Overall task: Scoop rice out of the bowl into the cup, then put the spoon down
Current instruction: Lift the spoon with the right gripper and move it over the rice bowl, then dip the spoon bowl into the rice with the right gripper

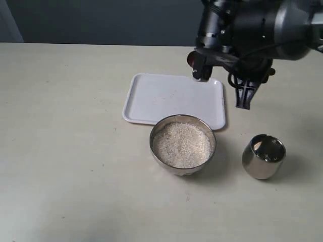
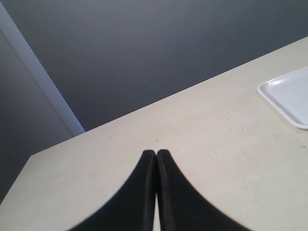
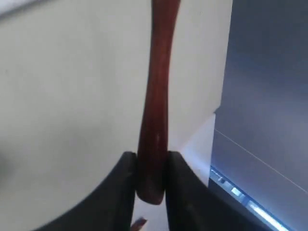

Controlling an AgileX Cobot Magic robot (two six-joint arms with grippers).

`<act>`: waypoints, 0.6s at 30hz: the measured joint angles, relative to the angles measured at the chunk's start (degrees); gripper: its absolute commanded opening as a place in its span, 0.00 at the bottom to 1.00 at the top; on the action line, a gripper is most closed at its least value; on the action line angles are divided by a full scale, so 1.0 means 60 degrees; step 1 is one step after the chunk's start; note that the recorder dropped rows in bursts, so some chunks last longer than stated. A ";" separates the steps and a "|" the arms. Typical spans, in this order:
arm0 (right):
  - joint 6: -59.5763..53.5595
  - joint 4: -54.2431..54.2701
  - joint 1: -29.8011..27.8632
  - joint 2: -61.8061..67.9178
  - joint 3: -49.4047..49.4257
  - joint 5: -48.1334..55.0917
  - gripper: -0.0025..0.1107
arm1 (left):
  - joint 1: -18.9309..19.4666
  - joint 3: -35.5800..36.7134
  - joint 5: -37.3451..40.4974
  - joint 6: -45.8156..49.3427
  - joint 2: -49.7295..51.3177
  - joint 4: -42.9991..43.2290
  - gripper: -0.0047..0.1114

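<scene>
The steel bowl (image 1: 155,135) stands in front of the tray, filled with white rice (image 1: 181,145). To its right is the small steel cup (image 1: 263,156); I cannot tell whether the pale patch inside it is rice. My right gripper (image 1: 202,71) hangs above the tray's far right corner, well above the table. In the right wrist view this gripper (image 3: 151,156) is shut on the end of the reddish-brown spoon's handle (image 3: 156,96). The spoon's bowl is out of view. My left gripper (image 2: 156,153) is shut with nothing in it, and it does not show in the exterior view.
A flat white tray (image 1: 166,96) lies behind the bowl; one corner of the tray (image 2: 288,98) shows in the left wrist view. The beige table (image 1: 65,151) ends at a dark wall at the back.
</scene>
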 measured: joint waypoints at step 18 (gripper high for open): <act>-0.1135 0.0477 0.1793 -0.1327 0.2655 0.0078 0.01 | 0.0000 0.0000 0.0000 0.0000 0.0000 0.0000 0.04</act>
